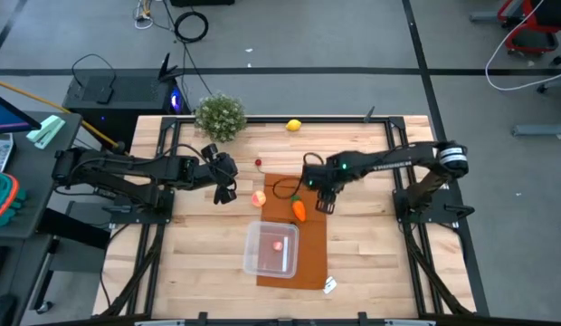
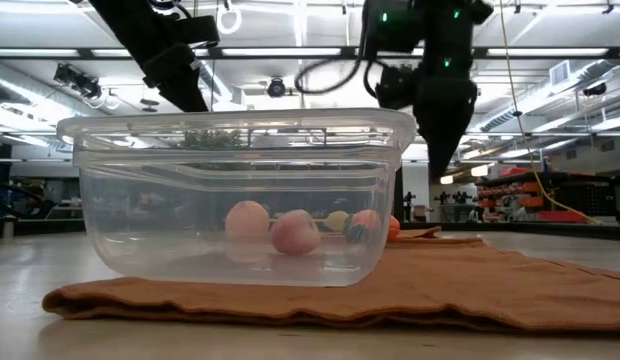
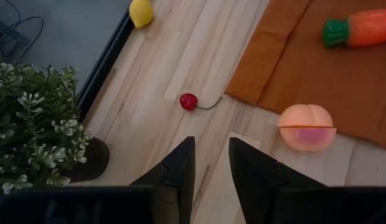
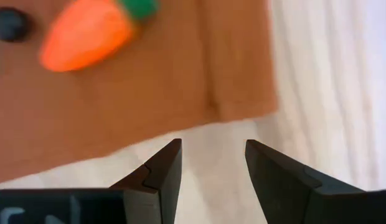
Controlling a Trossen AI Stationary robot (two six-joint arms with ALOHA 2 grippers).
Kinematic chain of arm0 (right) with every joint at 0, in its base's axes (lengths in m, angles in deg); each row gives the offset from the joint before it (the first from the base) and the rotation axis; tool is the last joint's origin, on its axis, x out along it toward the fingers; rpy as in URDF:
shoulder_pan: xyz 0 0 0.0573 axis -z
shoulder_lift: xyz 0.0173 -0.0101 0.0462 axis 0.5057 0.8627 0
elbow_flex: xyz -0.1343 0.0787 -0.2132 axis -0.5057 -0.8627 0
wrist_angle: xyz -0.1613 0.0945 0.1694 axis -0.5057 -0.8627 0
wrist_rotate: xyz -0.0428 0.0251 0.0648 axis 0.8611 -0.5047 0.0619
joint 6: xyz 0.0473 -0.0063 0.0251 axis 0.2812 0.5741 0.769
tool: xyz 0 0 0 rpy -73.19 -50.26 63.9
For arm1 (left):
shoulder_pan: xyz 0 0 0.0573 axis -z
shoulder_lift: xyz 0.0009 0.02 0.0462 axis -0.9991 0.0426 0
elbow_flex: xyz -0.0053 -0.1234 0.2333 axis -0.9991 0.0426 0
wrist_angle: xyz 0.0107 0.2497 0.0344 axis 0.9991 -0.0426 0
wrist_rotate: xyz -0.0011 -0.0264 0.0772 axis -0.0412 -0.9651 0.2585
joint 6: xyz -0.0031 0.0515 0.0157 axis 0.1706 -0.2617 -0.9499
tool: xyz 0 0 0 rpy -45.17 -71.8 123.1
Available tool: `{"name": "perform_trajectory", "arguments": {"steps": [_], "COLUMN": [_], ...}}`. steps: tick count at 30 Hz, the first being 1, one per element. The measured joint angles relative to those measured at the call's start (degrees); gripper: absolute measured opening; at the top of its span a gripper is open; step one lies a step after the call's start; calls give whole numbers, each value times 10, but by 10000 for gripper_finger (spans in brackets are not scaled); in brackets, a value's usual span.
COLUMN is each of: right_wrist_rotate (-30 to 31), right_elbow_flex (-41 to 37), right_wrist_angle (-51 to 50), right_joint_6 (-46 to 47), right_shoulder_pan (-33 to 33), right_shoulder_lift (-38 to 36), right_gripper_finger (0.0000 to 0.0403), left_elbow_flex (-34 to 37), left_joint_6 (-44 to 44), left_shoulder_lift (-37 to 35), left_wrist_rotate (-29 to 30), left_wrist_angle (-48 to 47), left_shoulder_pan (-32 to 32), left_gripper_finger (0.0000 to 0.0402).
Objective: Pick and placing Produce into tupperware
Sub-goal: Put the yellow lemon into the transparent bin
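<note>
Right jaws (image 4: 208, 165): spread, empty, above the mat edge (image 4: 180, 81), carrot (image 4: 87, 34) just beside.
Left jaws (image 3: 211, 165): parted a little, empty, over bare worktop (image 3: 199, 56); peach (image 3: 306, 126) near, cherry (image 3: 188, 101) beyond, potted plant (image 3: 31, 124) alongside.
Lemon (image 1: 294, 125): at the far worktop edge.
Clear box (image 1: 271, 249): on the mat, one pink piece (image 1: 279, 244) inside.
Step, by judgement: between picks.
Next calls for: lowering astride one piece, closing.
</note>
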Motion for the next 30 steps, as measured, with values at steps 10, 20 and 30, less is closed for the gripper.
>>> {"name": "perform_trajectory", "arguments": {"steps": [10,20,30], "right_wrist_rotate": [-30,-69,-89], "right_elbow_flex": [5,78,270], "right_wrist_angle": [13,17,-28], "right_joint_6": [-88,-167,-219], "right_shoulder_pan": [183,328,386], "right_shoulder_lift": [0,17,137], "right_gripper_finger": [150,150,150], "left_elbow_flex": [0,0,1], "left_joint_6": [-3,-5,-5], "left_shoulder_lift": [0,0,0], "left_wrist_rotate": [0,0,0], "left_wrist_angle": [0,0,0], "left_shoulder_pan": [0,-1,-1], "left_gripper_finger": [107,107,107]}}
